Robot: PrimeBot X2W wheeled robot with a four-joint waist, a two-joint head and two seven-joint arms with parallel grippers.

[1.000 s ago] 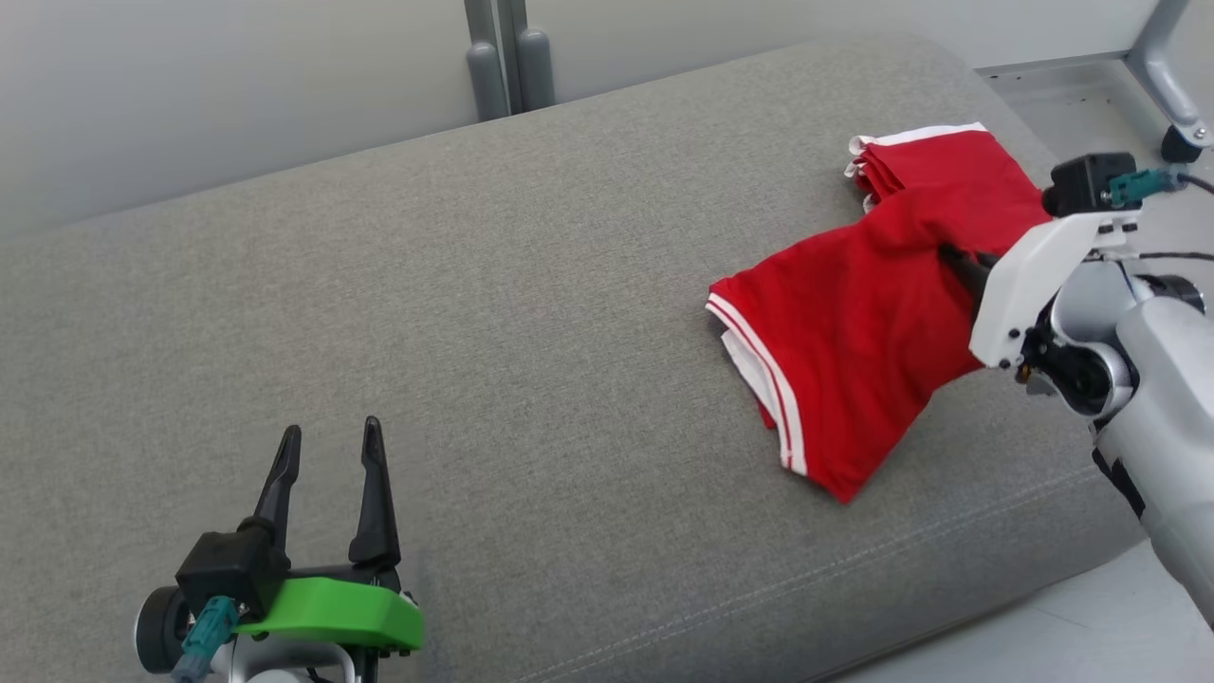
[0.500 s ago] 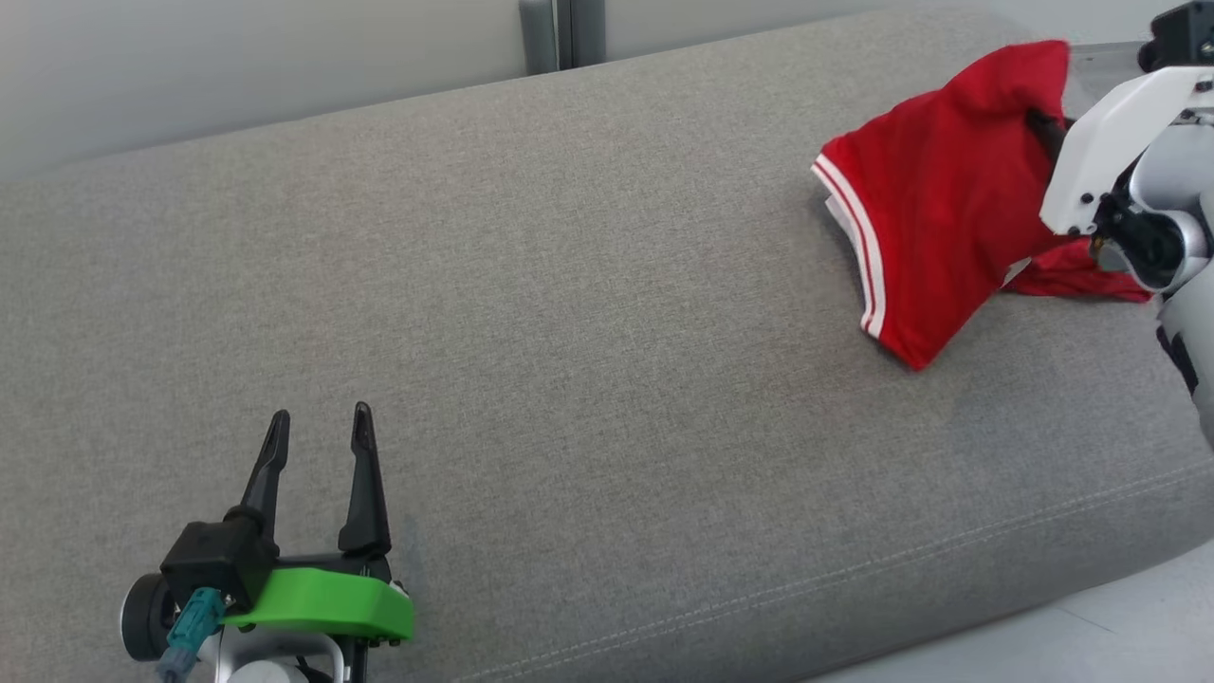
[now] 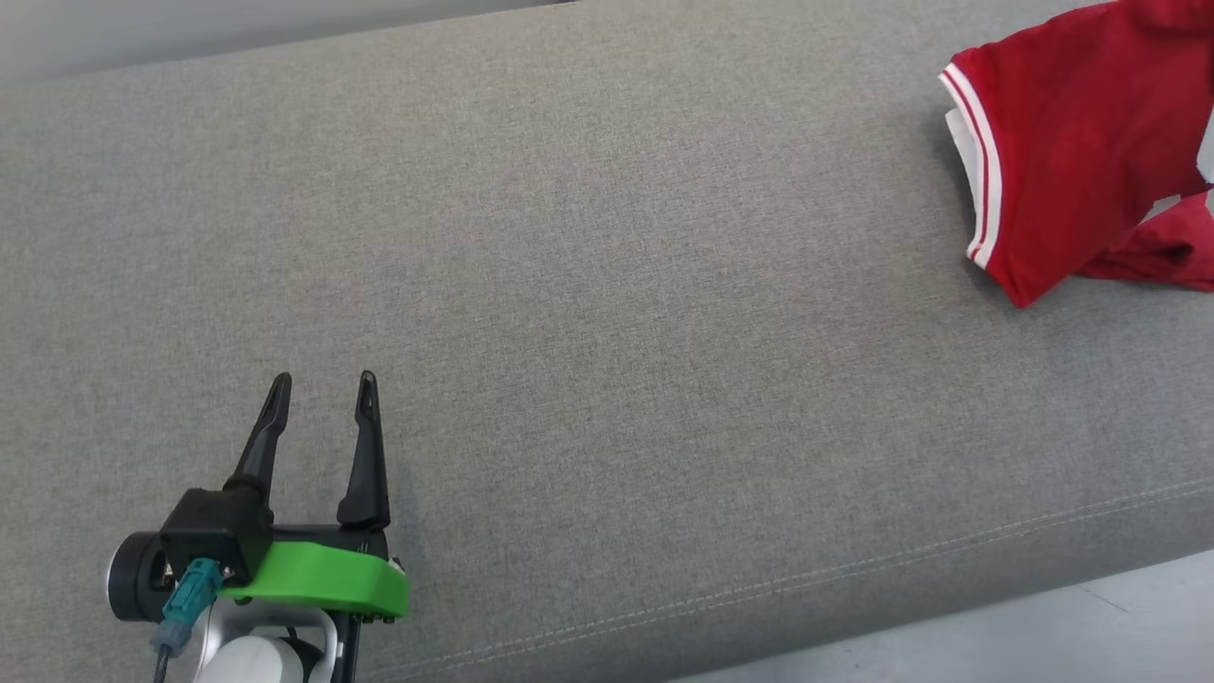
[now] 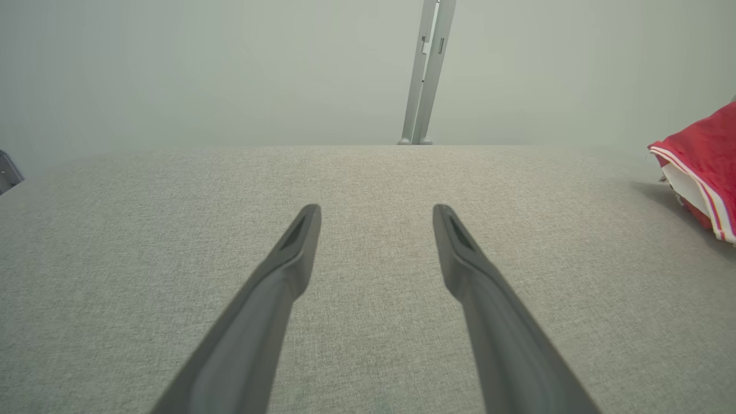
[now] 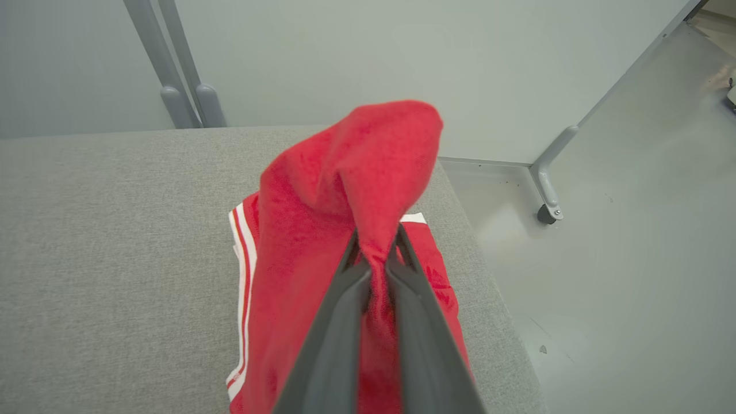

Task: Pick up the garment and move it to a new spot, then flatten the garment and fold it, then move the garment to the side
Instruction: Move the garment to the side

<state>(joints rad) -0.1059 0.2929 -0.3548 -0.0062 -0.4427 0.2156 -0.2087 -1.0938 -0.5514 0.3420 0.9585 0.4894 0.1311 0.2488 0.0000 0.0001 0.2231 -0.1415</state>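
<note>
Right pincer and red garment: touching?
Touching. The right wrist view shows the right pincer shut on the red garment, with a fold of cloth bunched tight in its grip.

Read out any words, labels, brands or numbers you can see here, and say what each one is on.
None can be read.
The red garment carries white stripes and a faint darker mark, too unclear to read as text.
The left gripper, the right gripper and the grey cushion show no lettering.

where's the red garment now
The red white-trimmed garment is at the head view's upper right, over the grey fabric cushion's right end, pinched in the right gripper's fingers.
</note>
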